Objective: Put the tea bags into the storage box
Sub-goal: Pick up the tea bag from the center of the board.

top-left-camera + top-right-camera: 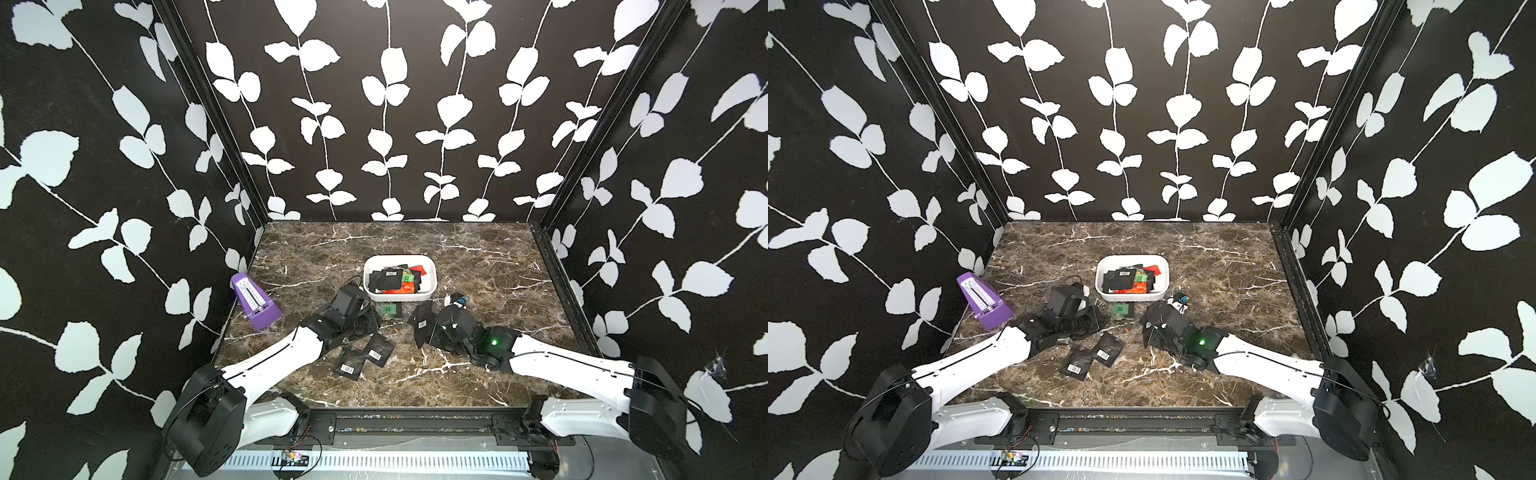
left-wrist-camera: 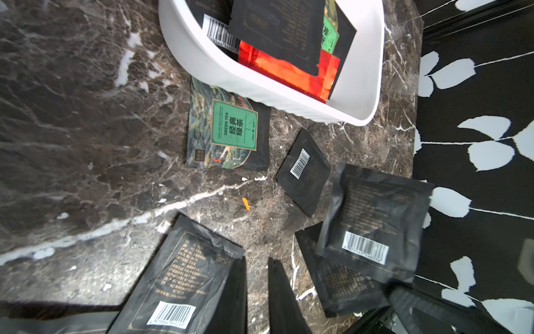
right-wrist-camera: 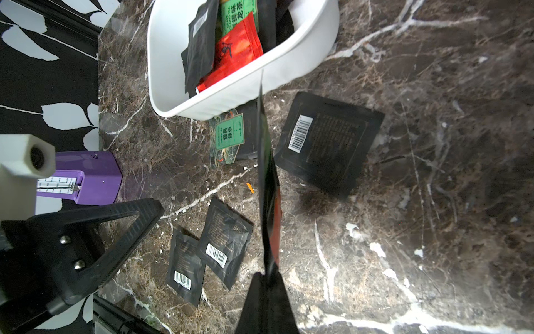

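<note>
The box (image 1: 401, 297) sits near the middle of the marble table (image 1: 478, 270). It already has a heap of tea bags (image 1: 388, 278) in it, mostly black, with some orange-red and a bit of green showing. Both arms reach in low in front of it. The right gripper (image 3: 267, 274) is pinched tight on one bag (image 3: 267, 188). That bag stands on edge in the wrist view, a thin black sliver with red on one face, held above the table just short of the box's near wall. The left gripper (image 2: 257, 260) has only a narrow gap between its fingers. I see bare marble through the gap and nothing caught in it, and it hangs over the loose bags on the near side. Several bags lie outside the box. A green bag (image 1: 388, 309) lies flat, touching or just under the box's front wall. A black bag (image 3: 326, 141) with a barcode lies beside the green one, on the right arm's side. Nearer the front edge two more black ones, barcode up, lie with one corner overlapping (image 1: 351, 362) (image 1: 379, 350), just below the left arm's wrist. The left wrist camera shows two further black bags close to the right gripper, one over the other. I can't tell whether they are on the table or lifted. A tiny orange scrap (image 2: 245, 204) lies on the marble between the green bag and the front pair. A purple metronome (image 1: 255, 301) stands off by the left wall, well apart from the box.
</note>
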`<state>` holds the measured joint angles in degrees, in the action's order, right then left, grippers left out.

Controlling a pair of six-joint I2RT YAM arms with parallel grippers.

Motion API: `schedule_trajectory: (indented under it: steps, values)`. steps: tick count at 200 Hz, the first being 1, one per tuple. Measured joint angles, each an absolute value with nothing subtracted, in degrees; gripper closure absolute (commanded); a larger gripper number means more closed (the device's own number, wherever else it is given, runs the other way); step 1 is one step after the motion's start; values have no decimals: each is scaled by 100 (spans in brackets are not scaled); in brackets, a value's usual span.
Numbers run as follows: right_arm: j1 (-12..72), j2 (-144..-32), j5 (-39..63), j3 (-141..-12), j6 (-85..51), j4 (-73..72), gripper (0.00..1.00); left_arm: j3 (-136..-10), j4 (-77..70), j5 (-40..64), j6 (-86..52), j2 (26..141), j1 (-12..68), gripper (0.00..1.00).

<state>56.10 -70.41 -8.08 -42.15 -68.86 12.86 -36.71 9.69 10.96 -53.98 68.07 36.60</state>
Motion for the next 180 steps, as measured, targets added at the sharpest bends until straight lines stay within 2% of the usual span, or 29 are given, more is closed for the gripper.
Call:
schedule_trajectory:
  steps: [23, 47, 96, 180]
  values:
    - [5610, -6987, -790, -4189, -6899, 1291, 100, -3562, 972, 1118, -5395, 6707, 3660, 81]
    - [5603, -6790, -794, -4191, -6877, 1299, 100, -3428, 998, 1131, -5398, 6587, 3660, 73]
    - [5572, -6827, -749, -4189, -6919, 1313, 100, -3291, 910, 1184, -5465, 6403, 3660, 69]
    - [5570, -6967, -390, -3780, -7295, 338, 100, -2451, -1210, 1588, -6777, 6646, 3896, 63]
